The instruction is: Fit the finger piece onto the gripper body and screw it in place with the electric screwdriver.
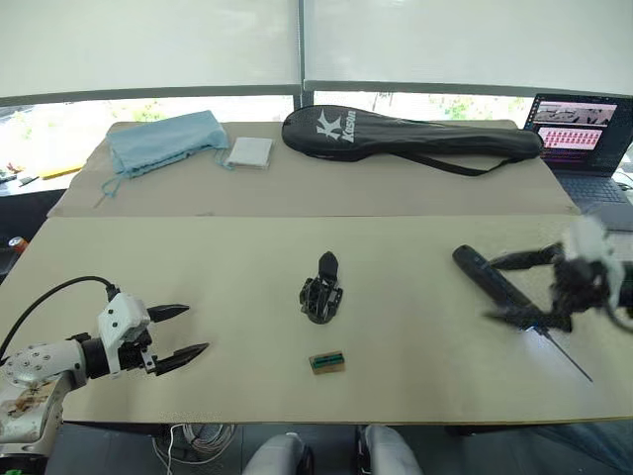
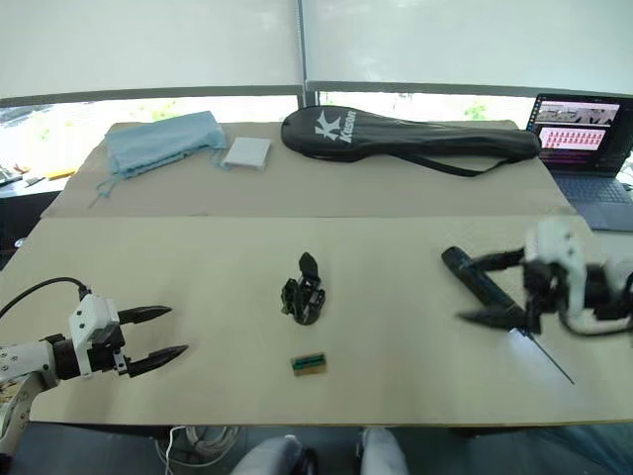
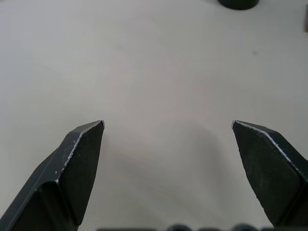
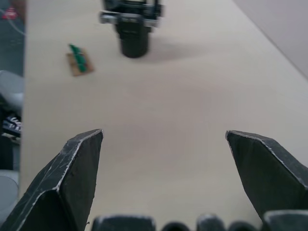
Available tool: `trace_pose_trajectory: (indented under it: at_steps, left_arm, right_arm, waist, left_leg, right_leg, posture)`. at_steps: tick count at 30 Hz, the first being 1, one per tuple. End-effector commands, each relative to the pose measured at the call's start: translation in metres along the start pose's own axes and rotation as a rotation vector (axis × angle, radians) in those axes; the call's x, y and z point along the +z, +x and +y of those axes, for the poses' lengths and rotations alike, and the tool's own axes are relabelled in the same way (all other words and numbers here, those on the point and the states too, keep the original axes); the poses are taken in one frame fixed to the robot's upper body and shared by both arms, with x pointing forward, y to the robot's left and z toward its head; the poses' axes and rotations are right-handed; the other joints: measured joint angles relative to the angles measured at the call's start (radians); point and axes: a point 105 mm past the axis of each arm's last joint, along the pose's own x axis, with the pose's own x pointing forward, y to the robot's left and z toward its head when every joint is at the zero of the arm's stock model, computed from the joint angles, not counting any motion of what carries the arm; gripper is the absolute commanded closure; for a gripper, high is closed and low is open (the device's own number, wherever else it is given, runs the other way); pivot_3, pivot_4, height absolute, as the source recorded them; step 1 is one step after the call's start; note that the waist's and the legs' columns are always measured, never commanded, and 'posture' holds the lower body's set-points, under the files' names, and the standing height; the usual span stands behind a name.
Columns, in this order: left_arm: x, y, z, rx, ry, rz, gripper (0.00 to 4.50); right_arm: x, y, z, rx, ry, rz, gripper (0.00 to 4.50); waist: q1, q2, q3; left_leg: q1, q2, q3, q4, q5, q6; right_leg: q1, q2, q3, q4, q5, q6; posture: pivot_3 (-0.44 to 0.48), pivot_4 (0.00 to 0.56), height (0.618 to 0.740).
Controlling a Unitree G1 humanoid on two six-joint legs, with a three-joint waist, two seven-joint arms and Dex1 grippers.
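Note:
The gripper body (image 1: 321, 295) stands at the middle of the table, a chunky black mechanism with a pointed black finger sticking up on its far side; it also appears as the gripper body (image 4: 132, 24). A loose finger piece is out of view. The electric screwdriver (image 1: 497, 285) lies at the right, slanting toward the front edge, its thin metal bit (image 1: 569, 358) pointing to the front right. My right gripper (image 1: 490, 289) is open, raised well above the table, with nothing between its fingers. My left gripper (image 1: 196, 329) is open over bare table at the front left, well short of the gripper body.
A small green-brown box (image 1: 327, 362) lies just in front of the gripper body. On the far table are a black racket bag (image 1: 410, 134), a blue cloth (image 1: 163, 142) and a white pad (image 1: 248, 151). A laptop (image 1: 584, 139) stands at the far right.

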Motion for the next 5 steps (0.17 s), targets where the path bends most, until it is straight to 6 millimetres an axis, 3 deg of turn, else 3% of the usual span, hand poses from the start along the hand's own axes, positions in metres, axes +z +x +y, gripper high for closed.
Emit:
trace_pose_trajectory:
  at_steps: [1, 5]
  left_arm:
    - [0.01, -0.001, 0.008, 0.041, 0.071, -0.022, 0.0]
    - [0.011, -0.001, 0.001, 0.009, 0.069, -0.022, 0.0]
  right_arm:
    - [0.019, 0.014, 0.008, -0.014, -0.132, -0.077, 0.02]
    - [0.013, 0.024, 0.007, -0.052, -0.183, -0.115, 0.02]
  waist:
    - [-0.001, -0.001, 0.0]
    - [-0.005, -0.002, -0.001]
  left_leg:
    - [0.0, 0.0, 0.0, 0.0, 0.0, 0.0]
    - [0.002, -0.001, 0.001, 0.0, 0.0, 0.0]
  right_leg:
    - [0.0, 0.0, 0.001, 0.0, 0.0, 0.0]
    - [0.0, 0.0, 0.001, 0.001, 0.0, 0.0]
  posture:
    - [0.0, 0.15, 0.74]
    - [0.0, 0.15, 0.74]
